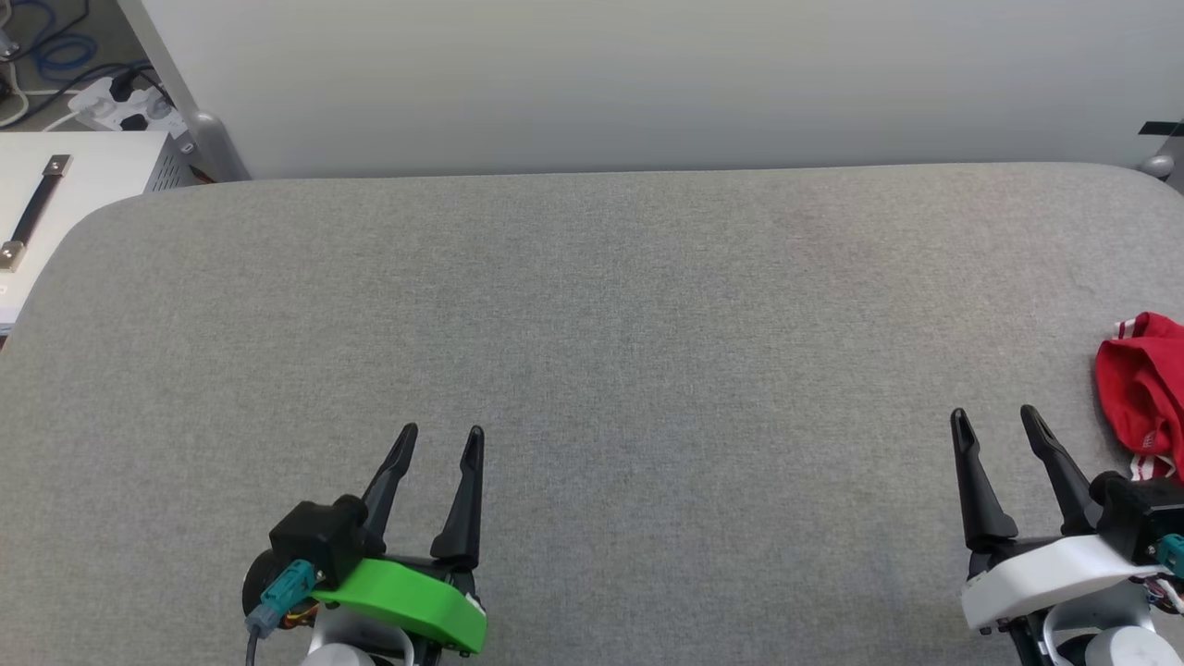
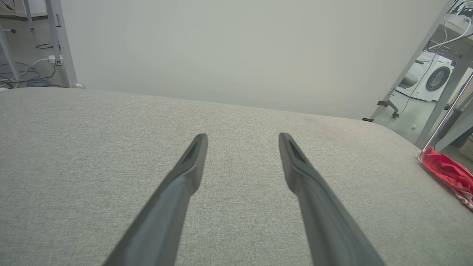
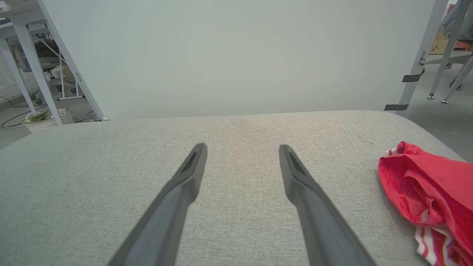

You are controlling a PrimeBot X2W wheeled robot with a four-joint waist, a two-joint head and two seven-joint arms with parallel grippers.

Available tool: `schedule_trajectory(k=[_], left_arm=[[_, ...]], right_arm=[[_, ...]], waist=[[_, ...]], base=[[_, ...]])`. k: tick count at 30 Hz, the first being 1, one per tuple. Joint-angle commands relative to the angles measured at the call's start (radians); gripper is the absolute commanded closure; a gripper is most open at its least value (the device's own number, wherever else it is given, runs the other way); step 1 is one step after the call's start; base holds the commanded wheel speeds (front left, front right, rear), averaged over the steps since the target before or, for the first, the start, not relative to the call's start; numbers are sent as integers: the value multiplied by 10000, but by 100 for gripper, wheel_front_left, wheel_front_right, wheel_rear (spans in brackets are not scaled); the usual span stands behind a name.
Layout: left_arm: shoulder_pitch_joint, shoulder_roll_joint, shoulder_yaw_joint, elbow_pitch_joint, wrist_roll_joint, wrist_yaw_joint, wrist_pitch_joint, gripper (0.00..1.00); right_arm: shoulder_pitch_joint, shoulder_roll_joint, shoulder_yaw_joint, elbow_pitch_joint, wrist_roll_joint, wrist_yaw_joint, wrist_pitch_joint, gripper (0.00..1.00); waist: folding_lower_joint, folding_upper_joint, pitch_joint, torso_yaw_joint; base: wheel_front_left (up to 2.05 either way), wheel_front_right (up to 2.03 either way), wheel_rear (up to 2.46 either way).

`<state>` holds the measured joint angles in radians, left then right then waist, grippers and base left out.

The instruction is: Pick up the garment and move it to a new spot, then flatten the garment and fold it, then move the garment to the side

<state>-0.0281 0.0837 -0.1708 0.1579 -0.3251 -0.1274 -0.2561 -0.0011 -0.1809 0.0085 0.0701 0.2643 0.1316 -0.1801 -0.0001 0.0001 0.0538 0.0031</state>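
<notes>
Lying bunched near spread right gripper (image 1: 997, 418): garment (image 1: 1142, 388); striped trim (image 3: 428, 240) clearest right wrist view; left gripper (image 1: 441, 439) spread.

- The garment (image 1: 1142, 393) lies on the bench (image 1: 592, 305), at its right edge.
- The right claw (image 1: 994, 414) is over the near right of the bench, just left of the garment.
- The left claw (image 1: 442, 433) is over the near left, well apart from the garment.
- A panel (image 1: 647, 83) stands behind the bench's far edge.
</notes>
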Motion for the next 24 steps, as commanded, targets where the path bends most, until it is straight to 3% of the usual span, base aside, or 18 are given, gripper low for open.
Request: schedule_trajectory(k=[1,12,13,24], left_arm=[[-69,-15,3,-22,20,-32,-57,0],[-111,-1,-56,-55,-68,-32,-57,0],[-7,7,-60,-38,-24,1,6,100],[15,-8,48,-141,195,86,190,100]], right_arm=[[-109,5,41,66,28,-9,-79,0],[-185,-45,138,155,83,-9,-111,0],[-24,-24,111,139,42,0,-14,100],[-14,67,91,83,-138,-1,118,100]], waist=[[1,-1,8,9],[1,-1,27,40],[1,-1,26,40],[1,-1,-13,35]], base=[[0,0,0],[0,0,0],[0,0,0],[0,0,0]])
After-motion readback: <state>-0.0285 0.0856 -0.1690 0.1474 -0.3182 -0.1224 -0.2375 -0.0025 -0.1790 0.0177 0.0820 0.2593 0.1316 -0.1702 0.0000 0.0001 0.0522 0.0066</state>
